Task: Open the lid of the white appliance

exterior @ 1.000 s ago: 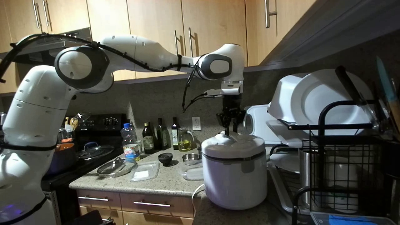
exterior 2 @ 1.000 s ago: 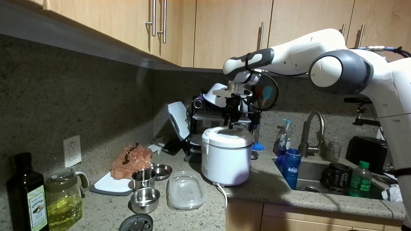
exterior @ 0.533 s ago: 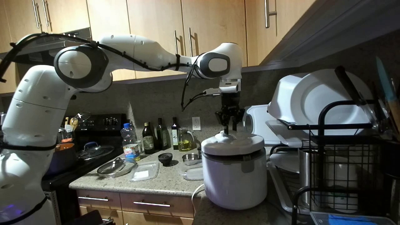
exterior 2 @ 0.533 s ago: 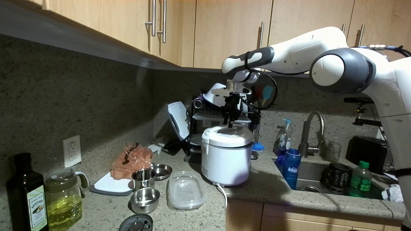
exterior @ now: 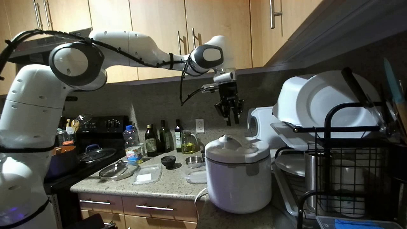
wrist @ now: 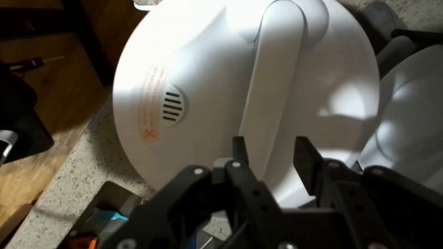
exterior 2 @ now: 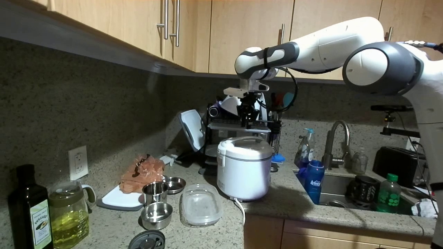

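Hand [exterior: 232, 122]: fingers [wrist: 306, 159] spread apart, nothing gripped, hanging above the lid [exterior: 222, 154] and not touching it. Looks slightly tilted to me, so dropping straight down could jam one finger on plastic.
Tabletop [exterior: 173, 185]: carries the white cooker [exterior: 238, 190], which is parked close to the edge from where I'm standing. Hard sideways shove and it could slide.
Power cord [exterior 2: 241, 206]: thin, white, drooping beside the cooker. If the cooker shifts, that might snag too.
Lid: sitting down on the body, so imo the job's not done. Can't tell if it's latched.
Handle [wrist: 273, 90]: smooth strip across the lid; in the wrist view it runs between the two fingertips. Shallow pinch = slip, I'd bet.
White cooker: upright, below the hand. If a catch is holding the lid, pulling up would probably hoist or tip the whole thing.
Grey tab [exterior: 252, 170]: could be the release, not sure. If it is, tugging without pressing it is my top fail pick.
Dish rack [exterior: 349, 142]: near the cooker, big white plate [exterior: 334, 105] propped on it. Swing the arm [exterior: 138, 47] too wide and that's what gets clipped.
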Controlling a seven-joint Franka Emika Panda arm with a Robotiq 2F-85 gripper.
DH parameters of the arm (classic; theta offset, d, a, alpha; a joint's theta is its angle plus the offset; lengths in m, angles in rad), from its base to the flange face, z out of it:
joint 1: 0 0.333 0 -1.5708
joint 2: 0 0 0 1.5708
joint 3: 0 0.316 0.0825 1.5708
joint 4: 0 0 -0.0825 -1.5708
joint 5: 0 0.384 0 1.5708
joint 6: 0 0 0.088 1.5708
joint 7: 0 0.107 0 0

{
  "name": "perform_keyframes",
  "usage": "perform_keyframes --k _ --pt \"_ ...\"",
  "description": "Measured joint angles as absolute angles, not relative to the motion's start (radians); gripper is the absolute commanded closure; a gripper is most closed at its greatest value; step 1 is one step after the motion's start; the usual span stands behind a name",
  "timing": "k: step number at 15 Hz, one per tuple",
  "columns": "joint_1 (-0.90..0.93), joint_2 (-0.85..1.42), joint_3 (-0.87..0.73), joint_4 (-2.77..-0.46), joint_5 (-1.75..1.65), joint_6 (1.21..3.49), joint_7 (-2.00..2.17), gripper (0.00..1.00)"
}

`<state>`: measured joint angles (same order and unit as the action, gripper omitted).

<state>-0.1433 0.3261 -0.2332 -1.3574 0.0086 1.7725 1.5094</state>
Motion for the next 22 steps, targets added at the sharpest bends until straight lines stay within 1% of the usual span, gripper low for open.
perform_keyframes --k 3,4,5,7,9,10,12,13,22 --pt "-0.133 0.277 -0.234 -1.357 -0.066 1.773 1.537 0.83" --pt "-0.132 0.265 -0.234 -1.357 -0.082 1.773 1.539 0.78" --pt "-0.133 0.254 -0.234 -1.357 -0.088 1.773 1.539 0.41" --pt "-0.136 0.242 -0.234 -1.358 -0.059 1.772 1.533 0.40" --pt "-0.143 0.241 -0.233 -1.361 0.016 1.772 1.500 0.28" --pt "-0.148 0.241 -0.232 -1.365 0.060 1.772 1.478 0.19" --pt "-0.155 0.243 -0.232 -1.380 0.129 1.769 1.441 0.06" --pt "-0.159 0.247 -0.232 -1.387 0.154 1.766 1.430 0.01" --pt "-0.195 0.312 -0.231 -1.408 0.200 1.712 1.404 0.00"
